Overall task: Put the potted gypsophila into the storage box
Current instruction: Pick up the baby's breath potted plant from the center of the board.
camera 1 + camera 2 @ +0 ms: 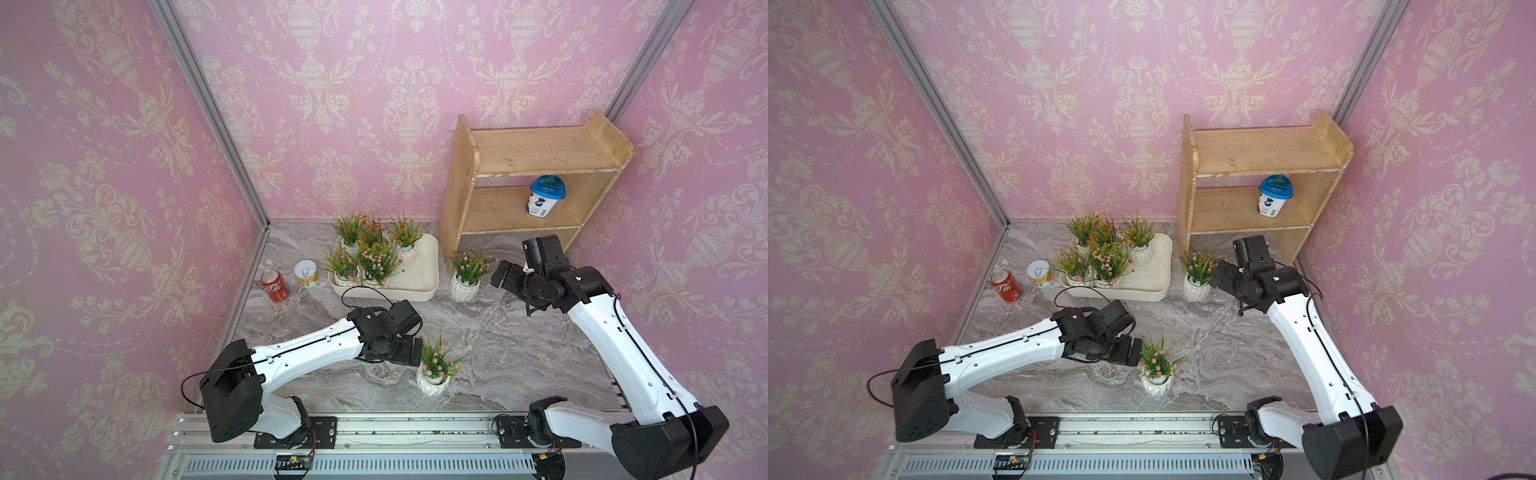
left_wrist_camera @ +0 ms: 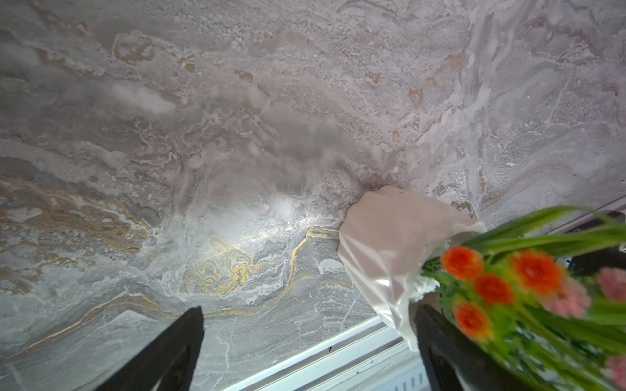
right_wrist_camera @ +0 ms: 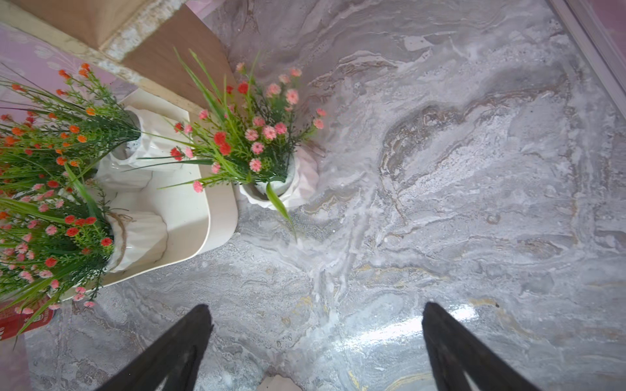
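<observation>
1. Counting pots: two gypsophila pots stand on the table outside the storage box point(image 1: 435, 266). At least four sit inside it, and the overlapping foliage hides the exact count.
2. One front gypsophila pot point(image 1: 433, 380) stands upright near the table's front edge, just beside the left gripper point(image 2: 308, 311). One shelf-side gypsophila pot point(image 1: 464, 286) stands upright between the box and the right gripper point(image 3: 316, 308).
3. Two grippers, both spread wide and gripping nothing. In the left wrist view the front pot lies outside one finger point(image 2: 440, 338), not between the jaws; cannot tell whether it touches.
4. Boxed gypsophila pots point(image 1: 376, 264) crowd the can-side half of the box. The shelf-side half shows bare floor.
5. Other things: one red cola can point(image 1: 274, 284) and one pull-tab tin point(image 1: 306, 273) stand beside the box. One wooden shelf point(image 1: 536, 153) stands behind the shelf-side pot, with one blue-lidded cup point(image 1: 546, 195) on its middle level.
6. Materials: the box is smooth cream plastic with rounded corners. The pots are glossy white and faceted or ribbed. The plants have thin green blades with small pink and orange-red blooms. The table point(image 1: 519, 332) is grey marble pattern with gold veins.
</observation>
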Available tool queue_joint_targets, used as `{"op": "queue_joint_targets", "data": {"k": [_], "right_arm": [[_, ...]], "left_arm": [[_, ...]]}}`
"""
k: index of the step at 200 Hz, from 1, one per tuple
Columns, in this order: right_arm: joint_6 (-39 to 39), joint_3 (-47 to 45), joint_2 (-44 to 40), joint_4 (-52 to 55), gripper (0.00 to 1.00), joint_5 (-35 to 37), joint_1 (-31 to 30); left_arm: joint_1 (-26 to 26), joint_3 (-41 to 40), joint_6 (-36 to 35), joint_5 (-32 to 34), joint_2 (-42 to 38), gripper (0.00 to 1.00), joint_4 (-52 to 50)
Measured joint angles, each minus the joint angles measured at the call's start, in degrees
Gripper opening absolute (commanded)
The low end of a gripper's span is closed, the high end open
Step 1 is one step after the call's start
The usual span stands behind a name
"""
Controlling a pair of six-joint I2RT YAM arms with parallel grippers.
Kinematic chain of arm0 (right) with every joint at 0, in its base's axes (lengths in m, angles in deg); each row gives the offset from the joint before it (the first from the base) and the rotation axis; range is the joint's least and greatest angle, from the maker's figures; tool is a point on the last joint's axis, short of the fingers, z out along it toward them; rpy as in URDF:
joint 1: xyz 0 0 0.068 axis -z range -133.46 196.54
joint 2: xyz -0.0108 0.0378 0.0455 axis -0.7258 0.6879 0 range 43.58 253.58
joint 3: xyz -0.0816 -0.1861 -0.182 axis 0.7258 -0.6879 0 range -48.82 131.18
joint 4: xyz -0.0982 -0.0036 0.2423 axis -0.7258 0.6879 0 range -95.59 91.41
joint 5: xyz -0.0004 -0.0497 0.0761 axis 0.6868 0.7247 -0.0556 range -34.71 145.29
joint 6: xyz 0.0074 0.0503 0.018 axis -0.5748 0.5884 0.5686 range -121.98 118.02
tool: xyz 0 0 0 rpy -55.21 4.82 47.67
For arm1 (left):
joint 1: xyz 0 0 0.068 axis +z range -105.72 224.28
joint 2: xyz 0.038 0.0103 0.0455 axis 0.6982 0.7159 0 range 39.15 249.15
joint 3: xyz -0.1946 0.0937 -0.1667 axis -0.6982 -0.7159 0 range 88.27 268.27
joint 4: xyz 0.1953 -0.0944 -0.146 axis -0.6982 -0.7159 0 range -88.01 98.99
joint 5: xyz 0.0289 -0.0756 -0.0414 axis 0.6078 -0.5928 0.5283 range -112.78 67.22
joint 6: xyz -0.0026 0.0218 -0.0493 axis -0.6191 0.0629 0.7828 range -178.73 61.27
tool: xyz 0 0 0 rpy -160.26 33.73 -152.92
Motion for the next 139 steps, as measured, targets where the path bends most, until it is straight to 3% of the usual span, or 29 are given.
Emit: {"op": "queue_joint_targets", "data": {"k": [139], "right_arm": [[-1.16, -5.66, 0.0, -3.39, 1.0, -4.79, 5.03]], "left_arm": [[-4.46, 2.75, -0.48, 0.07, 5.25, 0.94, -0.31]]}}
